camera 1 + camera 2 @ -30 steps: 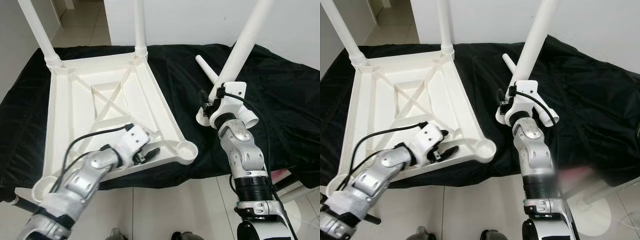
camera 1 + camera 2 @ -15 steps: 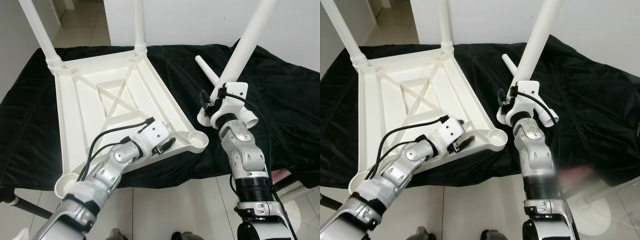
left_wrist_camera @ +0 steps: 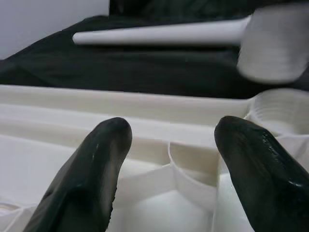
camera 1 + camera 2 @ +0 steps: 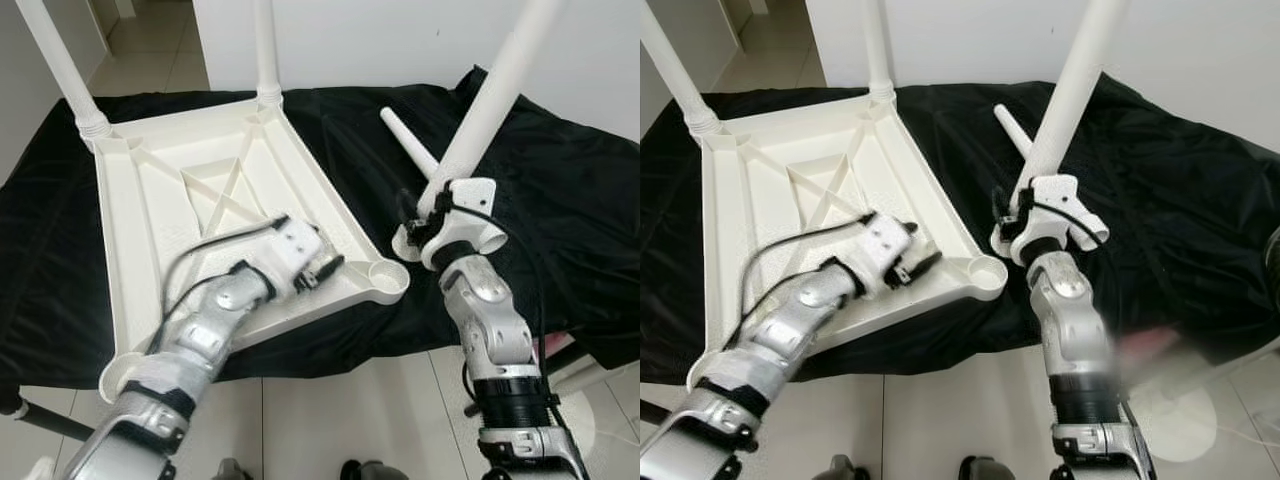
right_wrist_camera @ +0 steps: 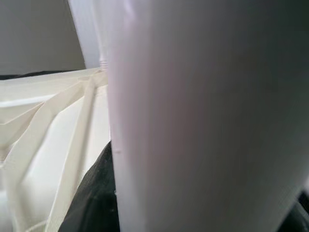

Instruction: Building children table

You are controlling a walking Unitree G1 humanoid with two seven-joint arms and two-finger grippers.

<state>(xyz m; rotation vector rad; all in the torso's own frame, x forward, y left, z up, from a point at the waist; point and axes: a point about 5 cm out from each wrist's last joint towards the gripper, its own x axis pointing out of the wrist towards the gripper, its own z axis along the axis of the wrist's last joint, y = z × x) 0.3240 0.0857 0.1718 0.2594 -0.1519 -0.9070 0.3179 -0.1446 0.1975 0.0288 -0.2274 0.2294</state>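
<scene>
Left gripper (image 3: 169, 159) fingers parted over tabletop (image 4: 150, 230), leg (image 5: 203, 121) up close

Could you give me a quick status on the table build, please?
Left gripper open at tabletop rim. Right gripper shut on table leg, beside empty socket. Spare leg behind.

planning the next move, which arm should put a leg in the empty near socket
Right, probably. The right gripper already holds a leg tilted just beside the empty socket. The left gripper is open at the tabletop rim, better placed to steady it.
</scene>
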